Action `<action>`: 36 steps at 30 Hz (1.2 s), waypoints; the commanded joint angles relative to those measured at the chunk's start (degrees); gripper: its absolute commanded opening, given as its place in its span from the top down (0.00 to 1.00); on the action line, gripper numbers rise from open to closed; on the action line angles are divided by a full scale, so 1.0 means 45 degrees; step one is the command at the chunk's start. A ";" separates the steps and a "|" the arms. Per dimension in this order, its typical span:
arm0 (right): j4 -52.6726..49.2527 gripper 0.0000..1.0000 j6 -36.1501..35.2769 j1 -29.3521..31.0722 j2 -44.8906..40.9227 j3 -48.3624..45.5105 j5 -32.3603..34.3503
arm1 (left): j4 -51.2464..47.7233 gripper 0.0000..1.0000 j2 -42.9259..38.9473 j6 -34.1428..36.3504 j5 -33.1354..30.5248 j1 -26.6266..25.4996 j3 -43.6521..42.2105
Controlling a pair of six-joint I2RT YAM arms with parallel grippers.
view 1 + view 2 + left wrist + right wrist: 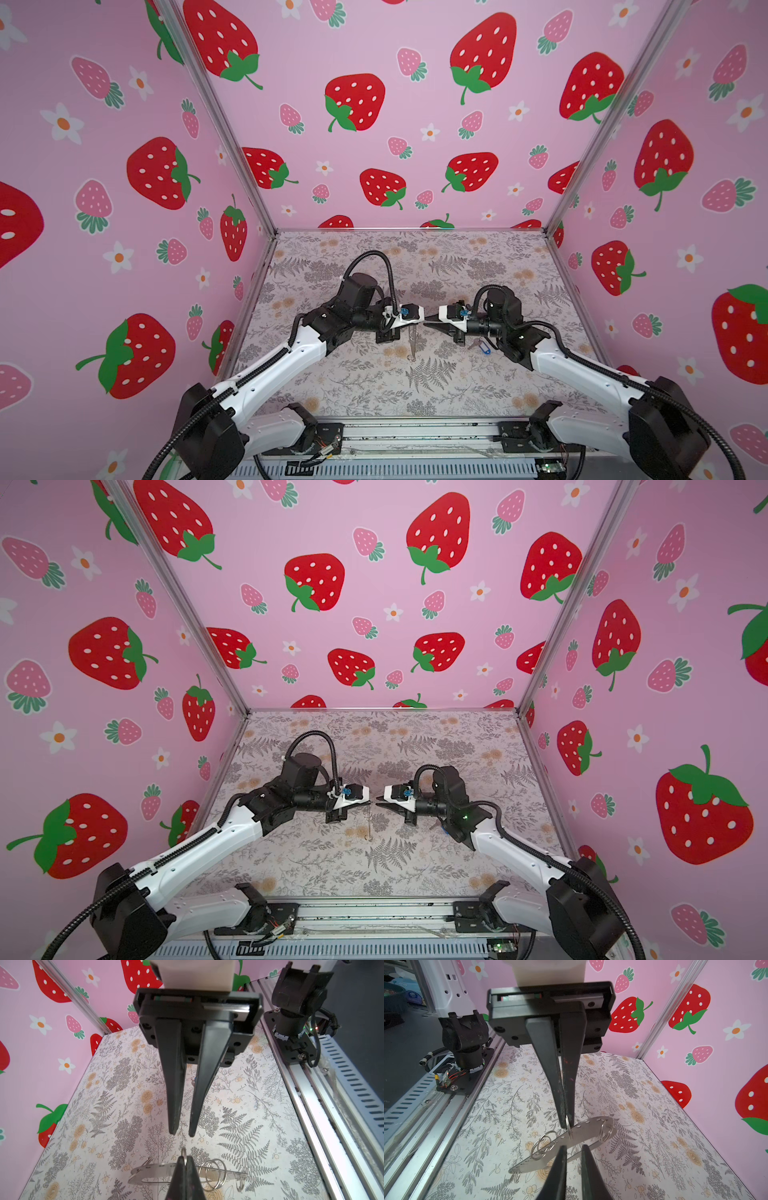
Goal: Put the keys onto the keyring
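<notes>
Currently over floral table [457, 399]: left gripper [566, 1125] has jaws clamped on one small ring [184, 1154] of the keyring [577, 1140], strap hanging below. Right gripper [181, 1135] faces it tip to tip, jaws slightly apart, empty. Keys [481, 347] lie on the table under the right arm, well apart from the strap. Risk: thin ring pinch lets the strap swing or twist; a nudge from the right gripper could pull the ring free and drop it

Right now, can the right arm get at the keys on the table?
Probably yes. The keys lie uncovered on the table, and the right tool, raised nearby, holds nothing. It would have to draw back and come down, since they lie behind its tips.
</notes>
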 commanded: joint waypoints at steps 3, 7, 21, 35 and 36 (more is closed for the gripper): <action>-0.0089 0.81 -0.0354 0.0236 -0.0119 0.0400 -0.0386 | 0.0299 1.00 -0.0364 0.1216 -0.0159 -0.0345 -0.0107; -0.0167 0.80 -0.0352 0.0362 -0.0065 0.0481 -0.0358 | 0.0304 1.00 -0.0450 0.1409 -0.0324 -0.0512 -0.0078; -0.0364 0.94 -0.0578 0.0615 -0.0122 0.0564 0.0069 | 0.0217 1.00 -0.0437 0.1614 -0.0151 -0.0700 0.0094; 0.0709 1.00 -0.0032 0.0758 -0.0418 -0.0189 0.0344 | 0.0857 0.77 -0.0807 -0.0288 0.0044 0.0261 -0.0519; 0.0884 1.00 0.0080 0.0751 -0.0417 -0.0264 0.0366 | 0.0904 0.76 -0.0973 -0.0457 0.0105 0.0491 -0.0652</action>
